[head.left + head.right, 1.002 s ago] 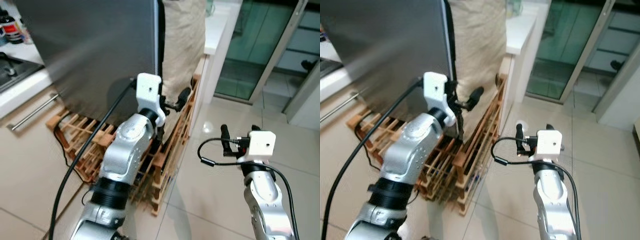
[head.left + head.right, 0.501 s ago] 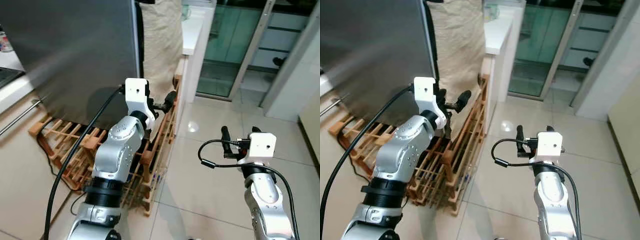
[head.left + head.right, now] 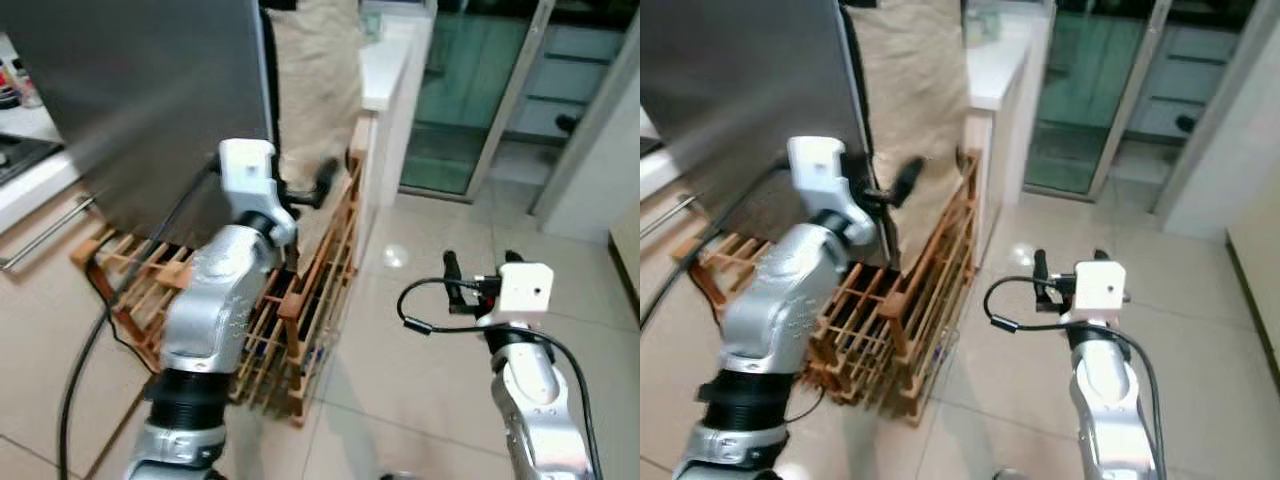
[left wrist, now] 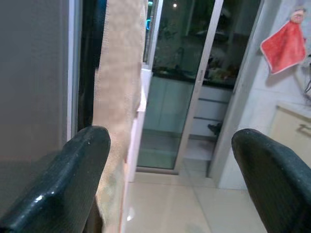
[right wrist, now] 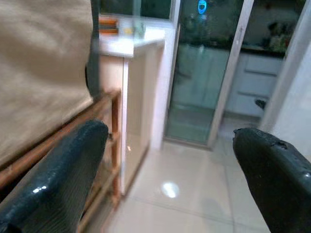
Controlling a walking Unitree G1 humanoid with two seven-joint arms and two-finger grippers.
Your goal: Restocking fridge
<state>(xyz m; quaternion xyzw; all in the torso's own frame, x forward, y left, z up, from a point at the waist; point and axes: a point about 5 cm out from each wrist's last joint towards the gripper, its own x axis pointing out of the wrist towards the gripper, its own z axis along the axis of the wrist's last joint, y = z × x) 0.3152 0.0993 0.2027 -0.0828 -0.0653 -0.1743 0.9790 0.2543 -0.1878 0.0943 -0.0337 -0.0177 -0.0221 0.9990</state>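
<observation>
**Reaching for the fridge door edge**

Since a moment ago my left arm has swung up and left, so my left gripper (image 3: 300,190) now sits higher against the dark fridge (image 3: 150,90), close to its right-hand edge; the whole view has shifted too, so I have turned as well. My right gripper (image 3: 478,268) has shifted too, at about the same height over the tiled floor (image 3: 420,340).

On my far left is a countertop (image 3: 30,170) with a drawer handle (image 3: 45,235) below it. Next comes the grey fridge door, still closed, with a black gap (image 4: 89,68) down its side. My left fingers (image 4: 63,179) are spread apart and hold nothing. A beige cloth (image 3: 315,90) hangs just beside that gap, and a wooden rack (image 3: 310,300) stands on the floor under and beside my left arm. Further right are a white counter (image 3: 390,70) and a glass sliding door (image 3: 480,100). My right fingers (image 5: 53,179) are also parted and empty.

I judge this to be the opening step: getting the door open before any restocking. Next I would need to hook a finger into the door's edge and pull. The hanging cloth crowds that edge, and the rack may block the door's swing or my feet.
</observation>
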